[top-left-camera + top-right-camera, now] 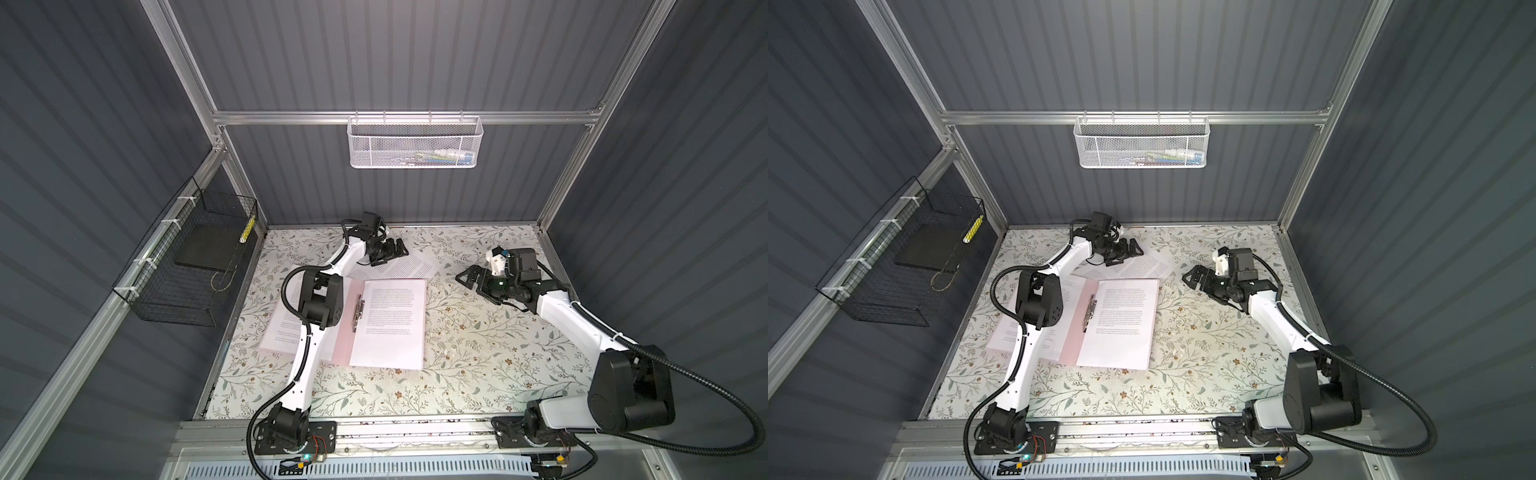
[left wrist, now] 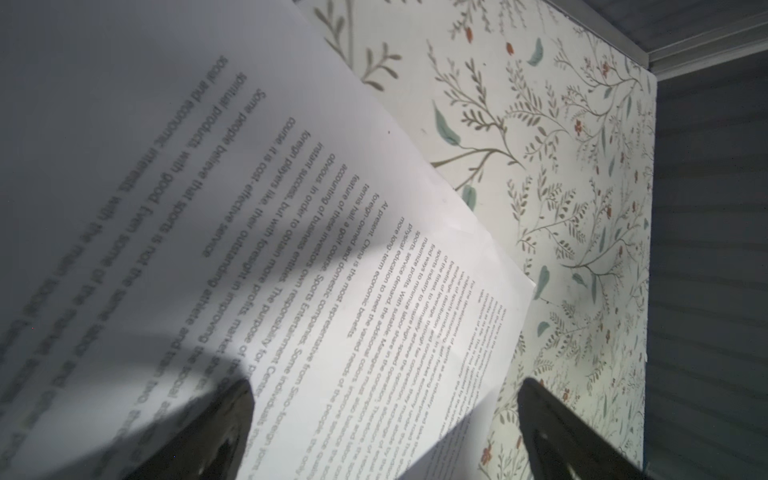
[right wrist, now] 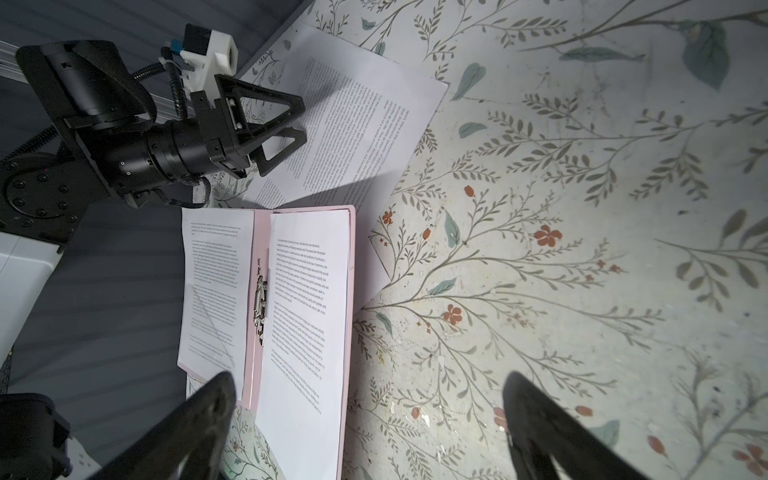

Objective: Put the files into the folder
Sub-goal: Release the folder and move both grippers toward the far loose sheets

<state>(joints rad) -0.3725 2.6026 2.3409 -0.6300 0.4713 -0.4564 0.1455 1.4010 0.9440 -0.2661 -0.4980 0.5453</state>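
Currently both arms (image 1: 305,365) reach rearward, left gripper (image 1: 397,251) over loose files (image 1: 411,266), right gripper (image 1: 467,281) hovering, both spread wide and empty

Both top views are evenly lit from above. The flowered table (image 1: 498,353) around the pink folder (image 1: 337,345) is bright, and the grey walls (image 1: 83,124) beyond it are dim. The arms cast only soft shadows beside the folder.

In the left wrist view, the loose sheet (image 2: 415,291) lying past the folder is sharp only at its far end. Its near print smears under a broad shadow, and the left gripper (image 2: 386,388) is two dark blurs.

In the right wrist view the folder is crisp. A slanting shadow crosses the sheet past it, the right gripper (image 3: 370,376) is soft, and the leaves far from the folder blur.
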